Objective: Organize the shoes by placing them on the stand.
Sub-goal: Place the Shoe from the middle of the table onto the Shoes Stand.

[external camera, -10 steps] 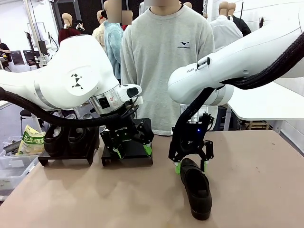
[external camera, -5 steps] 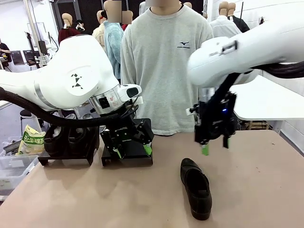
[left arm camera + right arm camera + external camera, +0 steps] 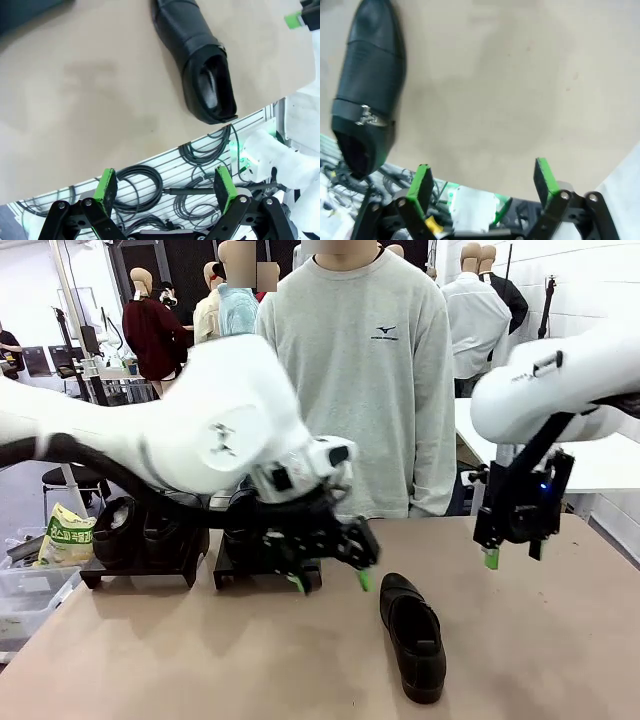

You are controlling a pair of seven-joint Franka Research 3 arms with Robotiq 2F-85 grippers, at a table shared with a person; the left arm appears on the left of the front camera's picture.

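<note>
One black shoe [image 3: 412, 636] lies on the tan table, toe away from me, right of centre. My left gripper [image 3: 331, 580] hangs open just left of the shoe's toe end and touches nothing. In the left wrist view the same shoe [image 3: 200, 65] lies ahead of the open left gripper [image 3: 165, 182]. My right gripper [image 3: 512, 555] is open and raised, off to the shoe's right. The right wrist view has the shoe [image 3: 370, 75] at the left, away from the open gripper [image 3: 483, 181]. Two dark shoes [image 3: 135, 528] rest on the left black stand [image 3: 140, 572].
A second black stand [image 3: 255, 575] sits behind my left gripper, partly hidden. A person in a grey sweatshirt [image 3: 360, 370] stands at the far edge. A clear bin [image 3: 25, 605] with a snack bag [image 3: 68, 535] sits off the table's left side.
My left arm has swung right, from over the second stand toward the shoe. My right gripper has risen and moved right, away from the shoe. The shoe has not moved.
</note>
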